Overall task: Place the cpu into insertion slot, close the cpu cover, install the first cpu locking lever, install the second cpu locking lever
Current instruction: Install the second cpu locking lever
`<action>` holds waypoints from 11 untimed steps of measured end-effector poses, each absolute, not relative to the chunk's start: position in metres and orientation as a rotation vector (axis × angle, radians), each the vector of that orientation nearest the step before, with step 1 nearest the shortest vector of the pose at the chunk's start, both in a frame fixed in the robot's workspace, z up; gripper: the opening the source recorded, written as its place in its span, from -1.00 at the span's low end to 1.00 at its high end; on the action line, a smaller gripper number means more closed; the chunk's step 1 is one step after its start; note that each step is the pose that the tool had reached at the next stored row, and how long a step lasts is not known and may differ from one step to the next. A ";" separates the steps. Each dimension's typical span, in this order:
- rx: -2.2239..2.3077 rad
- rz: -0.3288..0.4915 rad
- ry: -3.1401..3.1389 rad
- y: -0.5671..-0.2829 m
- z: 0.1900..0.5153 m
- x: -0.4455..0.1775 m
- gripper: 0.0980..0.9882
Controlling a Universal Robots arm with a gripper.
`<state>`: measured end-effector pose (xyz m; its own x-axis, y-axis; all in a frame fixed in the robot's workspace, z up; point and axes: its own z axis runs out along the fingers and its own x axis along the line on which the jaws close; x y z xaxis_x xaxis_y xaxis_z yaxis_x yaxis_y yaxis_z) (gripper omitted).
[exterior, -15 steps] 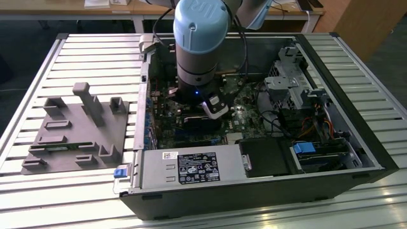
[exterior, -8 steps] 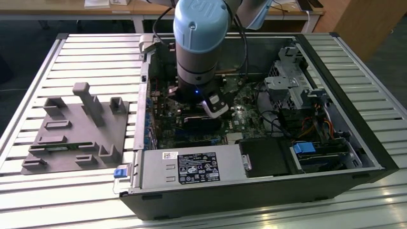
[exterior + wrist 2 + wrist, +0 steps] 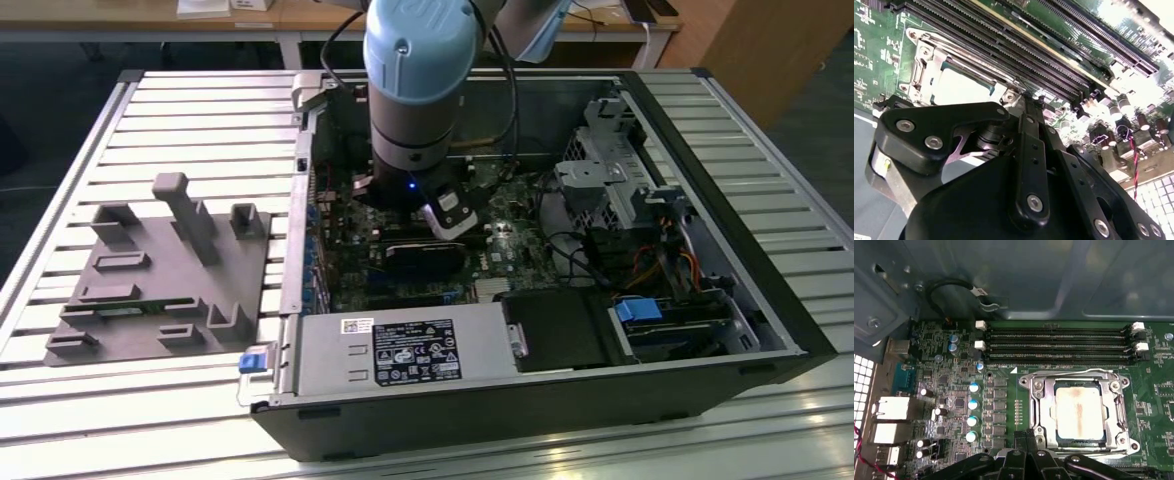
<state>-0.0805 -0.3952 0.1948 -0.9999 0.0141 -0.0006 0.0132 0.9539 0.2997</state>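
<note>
Inside the open computer case [image 3: 787, 300], seen in the exterior view, the arm reaches down over the green board [image 3: 501, 245], its gripper [image 3: 454, 222] low above the middle of it. In the first wrist view, going from left to right, come the metal ports [image 3: 891, 410], a row of small round capacitors [image 3: 973, 412], then the gripper [image 3: 1026, 447] with its fingers drawn together and holding nothing, and just beside them the socket.

The cpu [image 3: 1077, 412] already sits in the insertion slot [image 3: 1051, 440], a pale silvery square with a faint brownish smear down its face. The cpu cover [image 3: 1114, 412] lies flat around it (closed, as far as I can judge), framing the chip on all sides. The fingertips point at the cover's near edge, toward its left corner. The long memory slots [image 3: 1056, 345] run parallel to the cover's far edge, beyond the socket.
</note>
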 end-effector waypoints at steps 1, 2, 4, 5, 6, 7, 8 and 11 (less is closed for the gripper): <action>0.022 0.475 3.103 -0.395 0.195 -0.080 -0.98; 0.022 0.474 3.103 -0.395 0.194 -0.081 -0.98; 0.022 0.470 3.103 -0.395 0.194 -0.081 -0.98; 0.022 0.467 3.104 -0.395 0.193 -0.081 -0.98; 0.022 0.463 3.104 -0.395 0.193 -0.081 -0.98; 0.022 0.460 3.105 -0.395 0.193 -0.081 -0.98; 0.022 0.456 3.105 -0.395 0.193 -0.080 -0.98; 0.022 0.444 3.107 -0.396 0.193 -0.081 -0.98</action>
<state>-0.0805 -0.3957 0.1926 -0.9999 0.0142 -0.0008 0.0134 0.9598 0.2804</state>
